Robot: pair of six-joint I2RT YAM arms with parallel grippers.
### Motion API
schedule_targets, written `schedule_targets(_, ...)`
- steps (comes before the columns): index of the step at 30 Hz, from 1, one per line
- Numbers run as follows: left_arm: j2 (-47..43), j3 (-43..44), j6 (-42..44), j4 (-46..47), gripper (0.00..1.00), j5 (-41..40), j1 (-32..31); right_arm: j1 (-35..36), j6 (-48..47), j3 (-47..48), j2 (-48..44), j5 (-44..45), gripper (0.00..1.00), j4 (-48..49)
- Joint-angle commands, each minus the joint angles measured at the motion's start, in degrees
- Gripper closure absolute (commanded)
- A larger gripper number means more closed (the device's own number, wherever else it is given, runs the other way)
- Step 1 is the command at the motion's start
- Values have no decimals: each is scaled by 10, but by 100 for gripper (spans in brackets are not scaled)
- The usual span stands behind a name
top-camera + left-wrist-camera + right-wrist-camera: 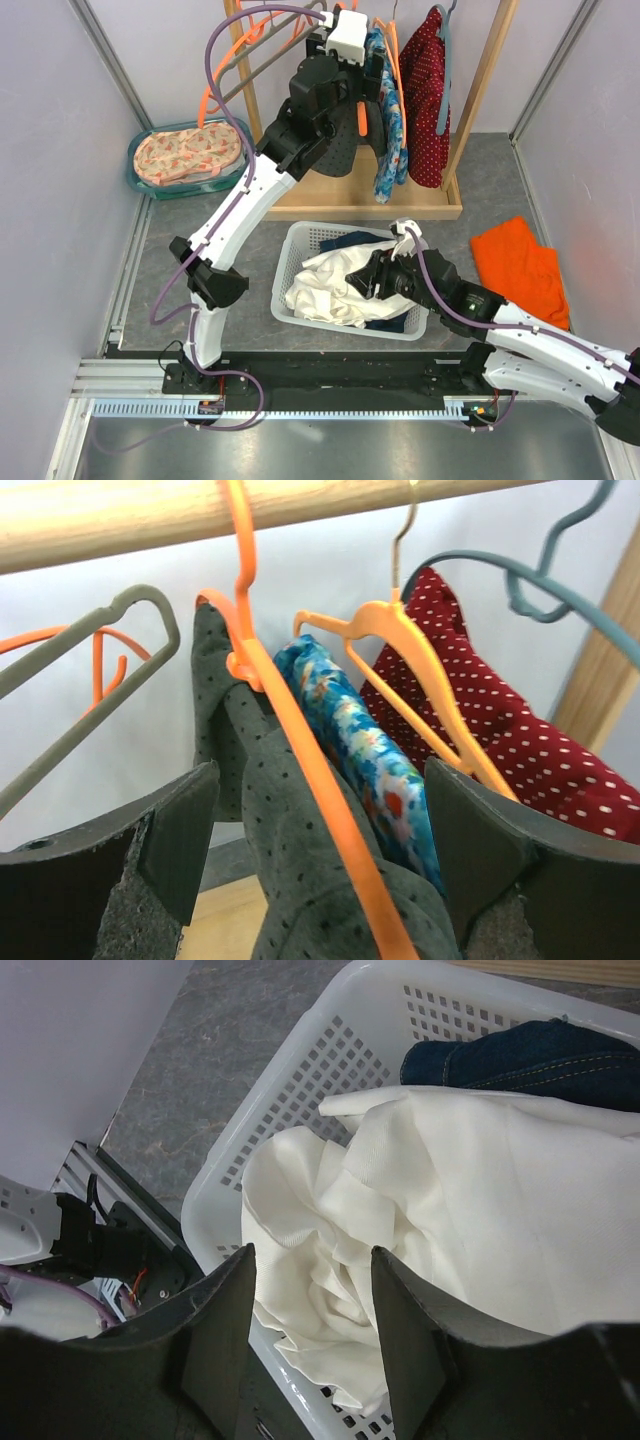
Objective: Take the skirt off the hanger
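L tool (320,830) is straddling skirt (285,870) w/ jaws spread, not pinching. Skirt is hanging on hanger (310,780) under rail (300,515): removal not yet done, approx. at grasp stage. Fabric: grey, matte, felt-like, dark dots. Hanger: smooth orange plastic. R tool (310,1300) is hovering over basket (300,1090), jaws apart, empty.
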Motion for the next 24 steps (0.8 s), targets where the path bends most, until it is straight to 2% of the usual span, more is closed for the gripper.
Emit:
schedule_targets(1,27,3,-1,19,11,-18,20,3,-9,8,-25,23,43,-10)
schedule_targets(6,36,2,-7,6,10,-5,26,4,-14,33,-33,26,43,-22)
schedule_targets(9,34,0,-8,0,38,1,31,3,-14,44,-32,24,44,-25)
schedule_targets(10,32,-1,-9,0,56,2,32,3,-16,46,-32,24,44,-26)
schedule_targets(15,20,3,-11,-5,91,15,41,3,-16,45,-35,31,45,-29)
schedule_targets(17,13,5,-8,-3,98,15,45,2,-15,42,-38,30,45,-29)
schedule_targets(24,-6,39,9,17,98,25,64,3,-13,32,-53,32,46,-29)
